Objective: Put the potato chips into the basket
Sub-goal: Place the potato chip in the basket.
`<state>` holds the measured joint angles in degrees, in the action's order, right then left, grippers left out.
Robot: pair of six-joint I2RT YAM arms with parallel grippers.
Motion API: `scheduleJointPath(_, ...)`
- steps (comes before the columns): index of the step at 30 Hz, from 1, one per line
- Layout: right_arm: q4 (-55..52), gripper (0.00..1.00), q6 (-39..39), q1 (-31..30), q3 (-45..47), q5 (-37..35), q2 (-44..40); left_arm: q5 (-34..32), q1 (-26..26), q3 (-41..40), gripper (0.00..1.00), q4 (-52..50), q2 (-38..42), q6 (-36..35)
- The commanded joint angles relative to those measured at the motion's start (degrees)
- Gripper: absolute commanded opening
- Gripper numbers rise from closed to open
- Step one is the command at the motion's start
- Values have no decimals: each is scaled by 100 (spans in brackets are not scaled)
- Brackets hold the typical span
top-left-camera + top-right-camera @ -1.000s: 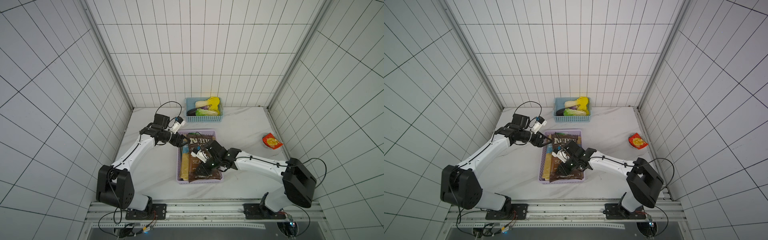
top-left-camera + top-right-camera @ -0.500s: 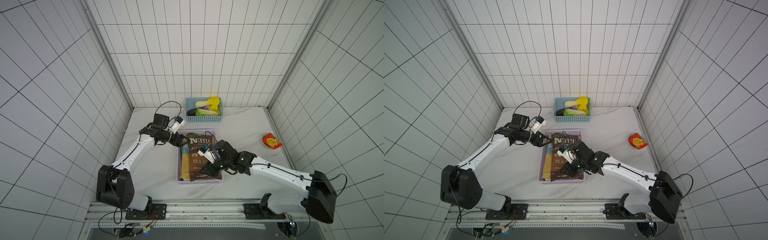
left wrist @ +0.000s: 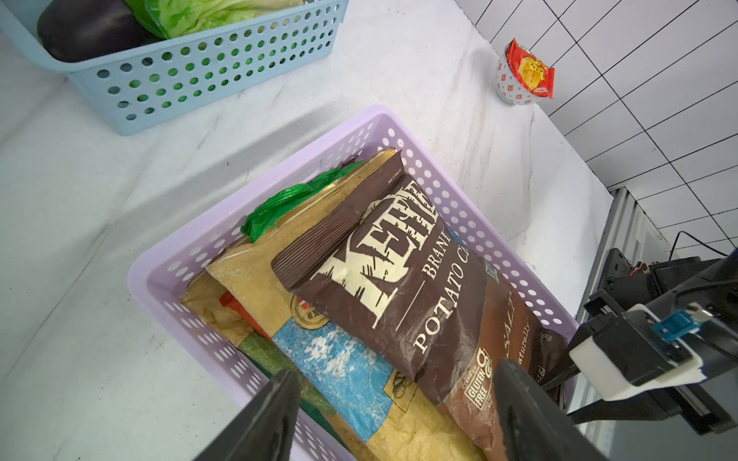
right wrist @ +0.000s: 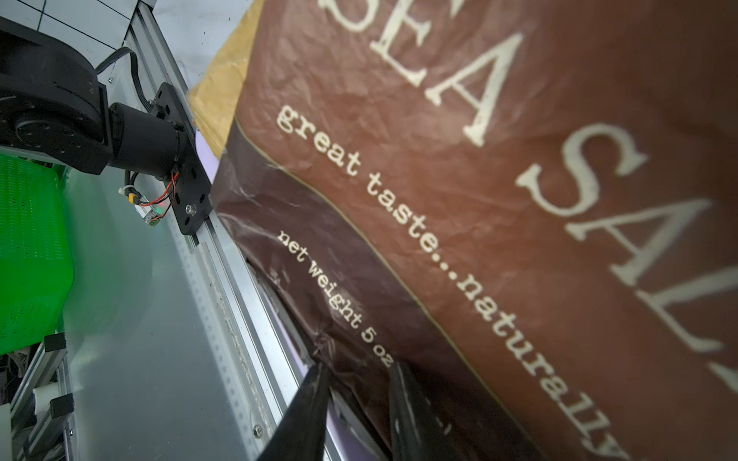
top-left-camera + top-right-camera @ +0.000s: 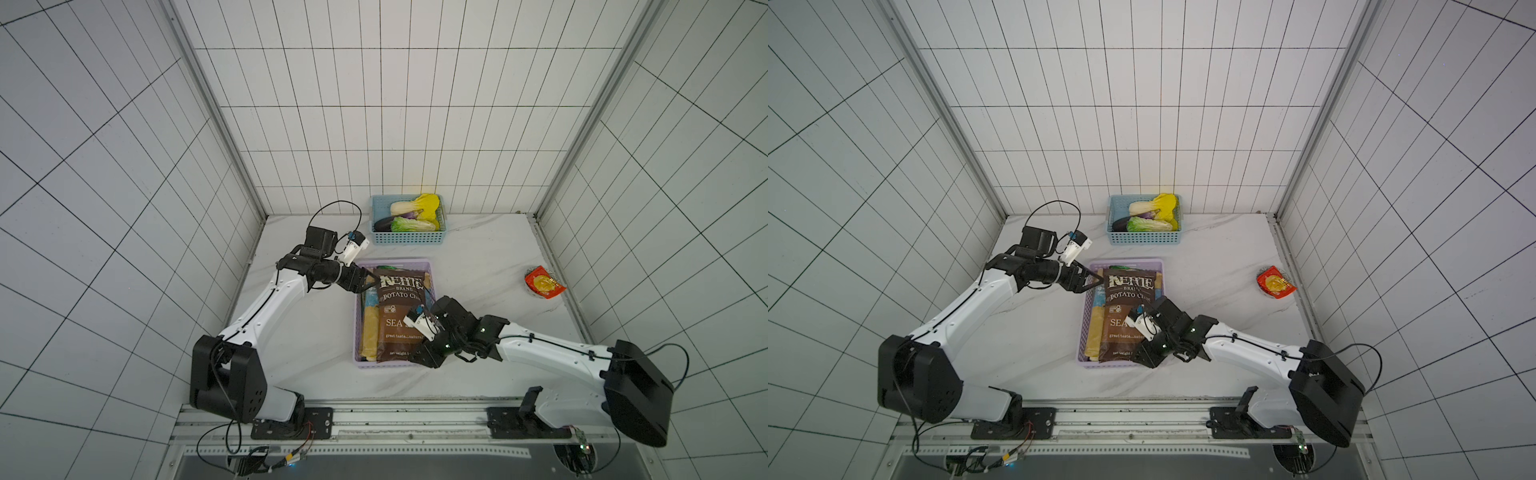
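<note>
The dark brown "Kettle" potato chip bag [image 5: 398, 316] is laid flat on top of tan kraft chip bags [image 5: 369, 334] inside the lilac perforated plastic basket [image 5: 390, 365] at mid-table. The bag's near lower edge is located between the narrowly spaced jaws of the right gripper [image 4: 359, 373]; clamping cannot be confirmed. The left gripper [image 3: 393, 383] is spread wide and empty, positioned over the basket's far left corner. A light blue slotted basket [image 5: 409, 241] containing toy vegetables [image 5: 411, 224] is set beyond.

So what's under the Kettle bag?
A tan kraft bag with a blue label and a green bag show partly beneath the Kettle bag in the lilac basket; the rest under it is covered.
</note>
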<state>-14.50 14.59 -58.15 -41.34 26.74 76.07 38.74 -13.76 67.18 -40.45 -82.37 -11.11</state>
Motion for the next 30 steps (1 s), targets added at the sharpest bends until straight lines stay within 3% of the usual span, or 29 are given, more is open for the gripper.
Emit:
scheduleJointPath(1, -148, 30, -73, 14, -152, -219, 349, -122, 31, 123, 75, 182, 45, 85)
scheduleJointPath(8, -690, 33, -244, 23, -428, -484, -480, -463, 22, 572, 75, 261, -578, 357)
scheduleJointPath(14, -1251, 35, -309, 207, -559, -625, -1453, -746, 22, 1344, 68, -44, -1345, 347)
scheduleJointPath(18, -1394, 36, -238, 331, -555, -740, -1919, -726, 22, 1644, 54, -205, -1759, 329)
scheduleJointPath(22, -1430, 37, -185, 380, -498, -758, -2062, -669, 5, 1797, 42, -406, -2030, 265)
scheduleJointPath(30, -1286, 36, -97, 394, -386, -649, -1956, -820, -57, 1773, 43, -392, -2274, 156)
